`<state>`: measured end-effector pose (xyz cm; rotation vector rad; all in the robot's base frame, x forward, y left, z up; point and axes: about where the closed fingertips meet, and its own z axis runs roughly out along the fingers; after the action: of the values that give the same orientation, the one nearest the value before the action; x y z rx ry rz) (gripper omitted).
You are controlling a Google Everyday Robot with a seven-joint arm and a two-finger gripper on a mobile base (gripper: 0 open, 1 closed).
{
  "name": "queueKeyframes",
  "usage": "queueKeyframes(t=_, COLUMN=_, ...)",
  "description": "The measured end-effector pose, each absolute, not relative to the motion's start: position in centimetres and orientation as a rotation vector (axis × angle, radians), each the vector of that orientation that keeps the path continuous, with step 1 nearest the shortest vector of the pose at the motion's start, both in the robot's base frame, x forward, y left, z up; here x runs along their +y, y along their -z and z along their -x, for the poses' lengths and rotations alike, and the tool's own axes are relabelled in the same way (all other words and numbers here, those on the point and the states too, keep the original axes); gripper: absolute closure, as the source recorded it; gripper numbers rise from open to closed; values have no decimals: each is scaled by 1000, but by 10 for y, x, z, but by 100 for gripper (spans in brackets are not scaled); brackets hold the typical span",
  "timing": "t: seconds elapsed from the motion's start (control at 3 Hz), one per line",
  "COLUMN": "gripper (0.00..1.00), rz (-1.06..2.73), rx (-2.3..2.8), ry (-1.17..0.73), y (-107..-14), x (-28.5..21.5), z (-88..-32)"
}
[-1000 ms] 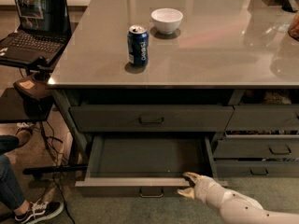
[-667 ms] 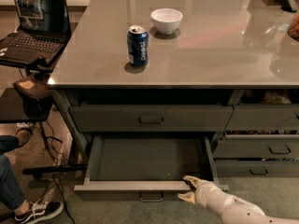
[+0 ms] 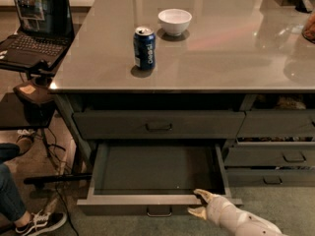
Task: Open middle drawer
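Middle drawer open; tool, fingers apart, seemingly straddles its front rim.

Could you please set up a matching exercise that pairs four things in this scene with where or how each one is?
1. blue can
2. bowl
3. middle drawer
4. gripper

A. pulled open
B. white, farther back on the countertop
C. low, by the open drawer front's right end
D. upright near the countertop's front edge

Pairs: 1-D, 2-B, 3-A, 4-C
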<state>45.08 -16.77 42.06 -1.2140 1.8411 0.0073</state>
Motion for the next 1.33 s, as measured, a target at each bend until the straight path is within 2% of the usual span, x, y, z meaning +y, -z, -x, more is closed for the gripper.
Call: queueKeyframes(t=1.33, gripper=100, rz=1216, rx=1819, ry=-29, y=-416, x=-164, z=-408)
